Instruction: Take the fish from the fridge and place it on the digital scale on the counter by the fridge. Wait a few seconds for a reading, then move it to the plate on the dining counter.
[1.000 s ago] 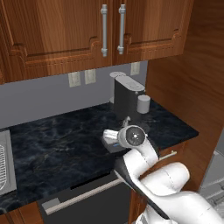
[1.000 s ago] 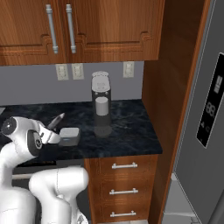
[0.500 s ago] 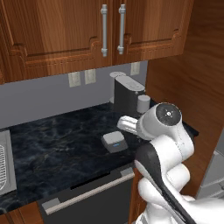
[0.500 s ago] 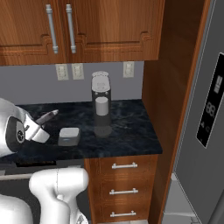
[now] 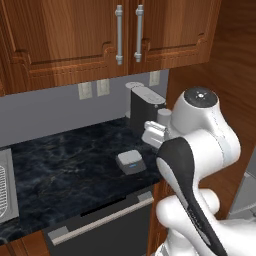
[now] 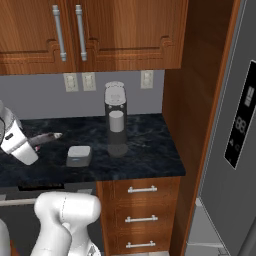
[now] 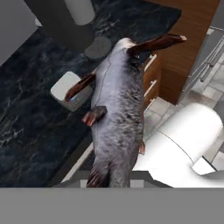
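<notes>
While the arm hangs over the dark marbled surface [image 6: 145, 150], the tool [image 7: 114, 181] is clamped on the grey fish [image 7: 118, 109], which stretches away from the hand with its pale-tipped head outermost. Beside it sits the digital scale [image 5: 131, 162], bare-topped, near the coffee machine [image 6: 115, 120]. That thin tip beside the arm is probably the fish's head. At right stands the fridge [image 6: 232, 140].

Grey fish [image 7: 116, 109] beside scale [image 7: 70, 89]
</notes>
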Controlling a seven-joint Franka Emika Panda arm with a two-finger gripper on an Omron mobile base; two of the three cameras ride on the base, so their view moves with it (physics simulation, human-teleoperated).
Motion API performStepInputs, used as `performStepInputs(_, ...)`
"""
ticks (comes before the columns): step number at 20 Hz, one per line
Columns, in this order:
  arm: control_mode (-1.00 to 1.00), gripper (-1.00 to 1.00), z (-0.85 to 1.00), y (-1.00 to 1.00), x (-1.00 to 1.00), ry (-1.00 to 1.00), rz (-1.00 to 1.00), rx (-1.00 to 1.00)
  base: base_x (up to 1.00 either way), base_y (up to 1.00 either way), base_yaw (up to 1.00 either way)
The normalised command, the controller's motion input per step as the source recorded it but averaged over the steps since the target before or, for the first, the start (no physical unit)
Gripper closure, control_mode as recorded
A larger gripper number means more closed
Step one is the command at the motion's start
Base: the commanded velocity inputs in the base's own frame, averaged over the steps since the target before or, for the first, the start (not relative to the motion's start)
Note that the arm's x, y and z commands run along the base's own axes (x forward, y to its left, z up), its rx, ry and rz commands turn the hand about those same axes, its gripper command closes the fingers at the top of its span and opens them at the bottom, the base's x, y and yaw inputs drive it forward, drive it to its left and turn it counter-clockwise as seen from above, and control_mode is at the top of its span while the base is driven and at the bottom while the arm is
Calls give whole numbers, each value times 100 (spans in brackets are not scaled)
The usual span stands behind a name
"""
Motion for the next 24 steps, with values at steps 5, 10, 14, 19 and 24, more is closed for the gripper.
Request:
performStepInputs(5,100,100,0,0,-2,9,-10,0,-15,0,-8)
performStepInputs(10,100,100,0,0,0,0,0,0,-92,11,-56)
performStepInputs(14,100,100,0,0,0,0,0,0,-69,11,-87)
performStepInputs(19,100,100,0,0,0,0,0,0,-76,14,-86)
performStepInputs(24,100,100,0,0,0,0,0,0,-96,21,-80)
